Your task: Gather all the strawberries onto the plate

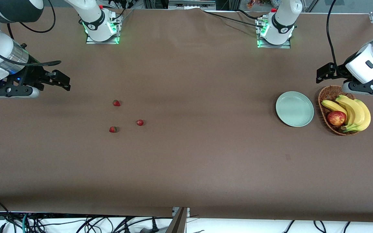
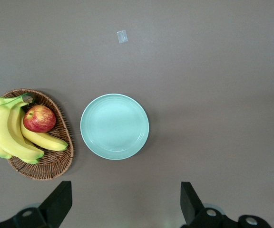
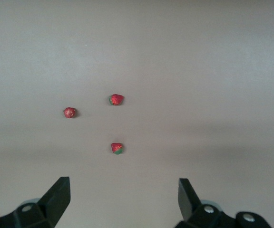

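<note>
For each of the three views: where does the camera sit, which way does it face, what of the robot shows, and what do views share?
Front view: high across the table, facing the bases; shows both arms, left gripper, right gripper.
Left wrist view: looks down past its open fingers at the plate and basket.
Right wrist view: looks down past its open fingers at three strawberries.
Shared: the front view also shows the plate, basket and strawberries.

Table covering (image 1: 186, 161): matt brown cloth. Plate (image 1: 294, 109): smooth, pale green, slight sheen. Basket (image 1: 326, 97): rough woven wicker. Apple (image 1: 336, 118) and bananas (image 1: 355, 111): smooth, glossy skins. Strawberries (image 1: 116, 103): red, finely textured.
</note>
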`<action>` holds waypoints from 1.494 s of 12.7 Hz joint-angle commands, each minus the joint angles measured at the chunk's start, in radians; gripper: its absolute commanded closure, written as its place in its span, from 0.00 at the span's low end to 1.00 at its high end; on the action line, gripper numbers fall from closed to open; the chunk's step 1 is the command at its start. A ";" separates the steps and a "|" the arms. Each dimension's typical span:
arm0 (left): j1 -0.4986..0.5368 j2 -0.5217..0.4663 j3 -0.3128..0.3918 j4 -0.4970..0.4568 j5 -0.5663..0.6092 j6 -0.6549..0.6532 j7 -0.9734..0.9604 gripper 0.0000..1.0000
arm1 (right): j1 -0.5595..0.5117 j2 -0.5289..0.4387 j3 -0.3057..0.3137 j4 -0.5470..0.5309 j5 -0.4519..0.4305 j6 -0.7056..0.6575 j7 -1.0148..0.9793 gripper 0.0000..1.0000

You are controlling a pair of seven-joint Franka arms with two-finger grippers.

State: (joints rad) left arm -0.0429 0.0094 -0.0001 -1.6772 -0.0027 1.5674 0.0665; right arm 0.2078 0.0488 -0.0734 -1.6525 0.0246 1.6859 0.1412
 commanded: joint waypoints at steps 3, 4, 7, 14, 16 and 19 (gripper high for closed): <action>0.020 0.000 -0.009 0.010 -0.025 -0.004 0.009 0.00 | -0.010 0.013 0.004 0.040 -0.014 -0.040 -0.009 0.00; 0.026 0.000 -0.008 0.008 -0.030 -0.004 0.007 0.00 | -0.010 0.016 0.003 0.040 -0.012 -0.038 -0.015 0.00; 0.034 -0.002 -0.008 0.007 -0.040 -0.004 0.006 0.00 | -0.005 0.020 0.006 0.037 -0.012 -0.078 -0.008 0.00; 0.029 -0.002 -0.014 0.010 -0.028 -0.003 -0.005 0.00 | 0.015 0.045 0.012 0.023 -0.008 -0.077 -0.011 0.00; 0.031 -0.002 -0.017 0.005 -0.028 -0.004 -0.005 0.00 | 0.024 0.051 0.012 0.013 -0.006 -0.068 -0.009 0.00; 0.032 0.000 -0.017 0.002 -0.028 -0.003 -0.005 0.00 | 0.024 0.063 0.012 0.013 0.003 -0.058 -0.008 0.00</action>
State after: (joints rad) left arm -0.0217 0.0095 -0.0064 -1.6773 -0.0215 1.5674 0.0632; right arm 0.2310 0.1072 -0.0629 -1.6453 0.0248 1.6243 0.1403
